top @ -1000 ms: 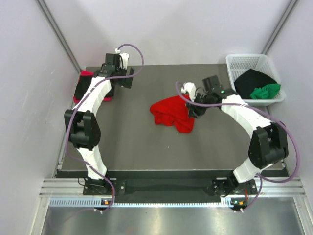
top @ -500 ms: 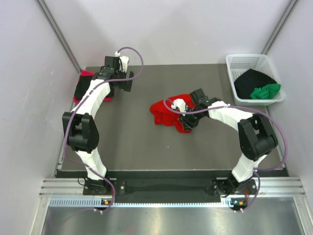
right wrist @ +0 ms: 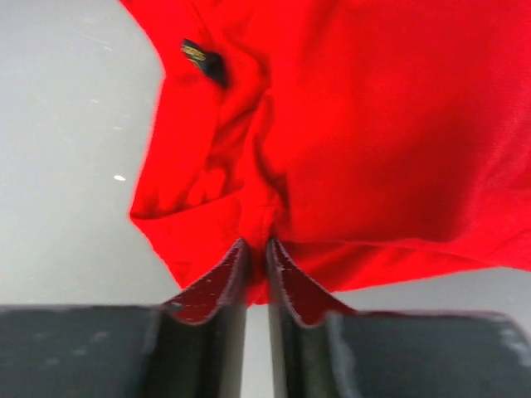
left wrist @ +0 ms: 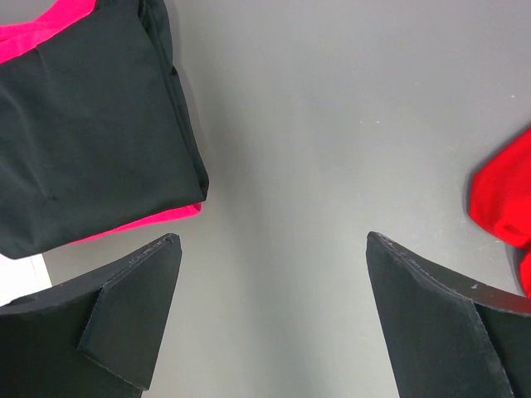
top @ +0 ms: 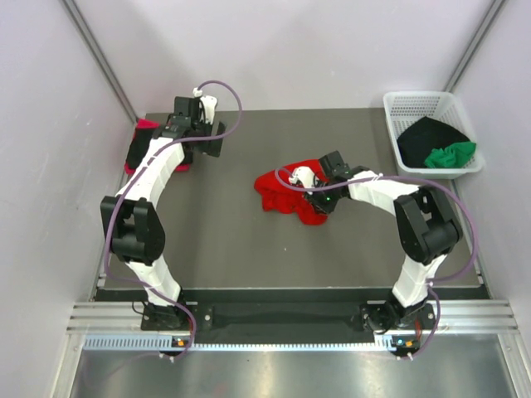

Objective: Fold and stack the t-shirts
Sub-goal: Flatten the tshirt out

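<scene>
Your right tool (right wrist: 255,274) is pressed almost together on the bright red t-shirt (right wrist: 373,124), its two fingers pinching a raised fold of cloth at the shirt's edge nearest the wrist camera. A small dark label (right wrist: 202,58) shows on the cloth farther out from the fingers. From above, you see that shirt lying crumpled around the middle of the bench (top: 232,240), with the right tool down on its right side. Your left tool (left wrist: 270,240) is spread wide with nothing between its fingers, held over bare bench near the far left corner. Just beside it lies the folded black t-shirt (left wrist: 83,124), flat on top of the pinkish red t-shirt (left wrist: 141,224), whose edge peeks out from underneath. That pair sits at the bench's far left edge, well apart from the bright red t-shirt. At the far right corner the white basket (top: 415,104) holds a bunched black t-shirt (top: 427,134) with a crumpled green t-shirt (top: 452,154) touching it on the side nearer the arms.
</scene>
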You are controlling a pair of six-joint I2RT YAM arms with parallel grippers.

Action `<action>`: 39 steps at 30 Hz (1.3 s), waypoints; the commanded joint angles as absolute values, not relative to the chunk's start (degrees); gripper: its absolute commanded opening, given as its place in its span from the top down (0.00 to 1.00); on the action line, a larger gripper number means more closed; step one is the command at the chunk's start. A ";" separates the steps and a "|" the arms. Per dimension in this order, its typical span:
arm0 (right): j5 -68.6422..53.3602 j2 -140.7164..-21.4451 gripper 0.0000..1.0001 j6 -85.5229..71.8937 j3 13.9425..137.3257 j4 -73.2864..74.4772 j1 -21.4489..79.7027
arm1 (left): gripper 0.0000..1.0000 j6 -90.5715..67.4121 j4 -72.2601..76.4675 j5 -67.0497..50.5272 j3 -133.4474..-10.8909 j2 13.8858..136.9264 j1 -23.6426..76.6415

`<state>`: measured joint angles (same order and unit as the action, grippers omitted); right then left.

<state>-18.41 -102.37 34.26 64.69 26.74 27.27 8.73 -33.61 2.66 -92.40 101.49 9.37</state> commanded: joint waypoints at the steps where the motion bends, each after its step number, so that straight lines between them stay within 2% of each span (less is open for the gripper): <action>1: -14.78 -101.35 0.89 33.22 67.85 24.26 27.95 | 0.03 9.40 -32.61 2.99 -92.90 99.05 9.23; 4: -12.23 -94.94 0.95 34.62 69.51 24.87 28.47 | 0.03 9.75 -32.52 2.90 -93.43 99.32 9.23; 8: -10.99 -83.69 1.00 39.37 80.40 28.29 30.49 | 0.03 9.84 -32.70 1.85 -93.52 100.11 9.23; 14: -10.11 -77.96 1.00 50.17 95.33 26.82 35.06 | 0.04 9.23 -32.26 1.41 -95.18 101.95 9.40; 17: -8.79 -77.78 1.00 53.17 98.08 24.71 36.12 | 0.04 8.79 -32.34 1.23 -96.59 102.83 9.40; 21: -3.97 -76.73 1.00 55.19 91.60 23.12 35.60 | 0.04 7.82 -32.43 -0.69 -97.56 103.01 9.67; 27: -0.88 -77.07 1.00 50.81 73.84 18.64 24.28 | 0.11 8.00 -34.89 -10.62 -95.81 103.53 10.72; 31: -0.62 -81.64 1.00 47.12 72.51 19.68 16.19 | 0.18 9.84 -36.56 -16.52 -92.20 103.45 13.35; 39: -2.28 -82.79 1.00 43.77 74.71 21.97 14.24 | 0.26 10.99 -41.84 -19.68 -82.02 102.14 17.05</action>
<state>-1.32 -85.32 46.04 71.53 23.83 14.02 10.59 -38.83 -16.45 -85.43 103.07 17.58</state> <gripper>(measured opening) 0.020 0.746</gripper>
